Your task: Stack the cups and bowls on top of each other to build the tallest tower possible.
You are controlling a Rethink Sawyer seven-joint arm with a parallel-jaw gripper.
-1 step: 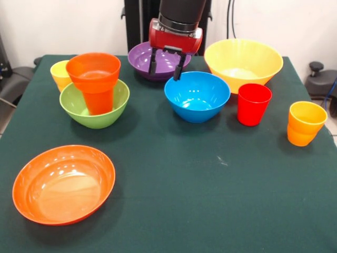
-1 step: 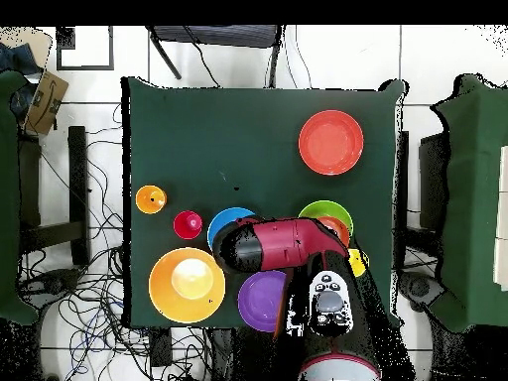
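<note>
The gripper (image 1: 167,67) hangs with its 2 fingers (image 1: 153,63) spread apart and empty, above the blue bowl's (image 1: 197,97) rim on the green bowl's side. At its 3 o'clock, an orange cup (image 1: 95,79) stands in the green bowl (image 1: 95,105).

Glossy smooth plastic bowls (image 1: 197,96) and cups (image 1: 254,104) sit on a matt green cloth table cover (image 1: 179,200).

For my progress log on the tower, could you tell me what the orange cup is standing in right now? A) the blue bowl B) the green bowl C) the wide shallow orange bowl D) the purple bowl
B: in the front view the orange cup stands upright inside the green bowl, while the blue bowl holds nothing.
</note>
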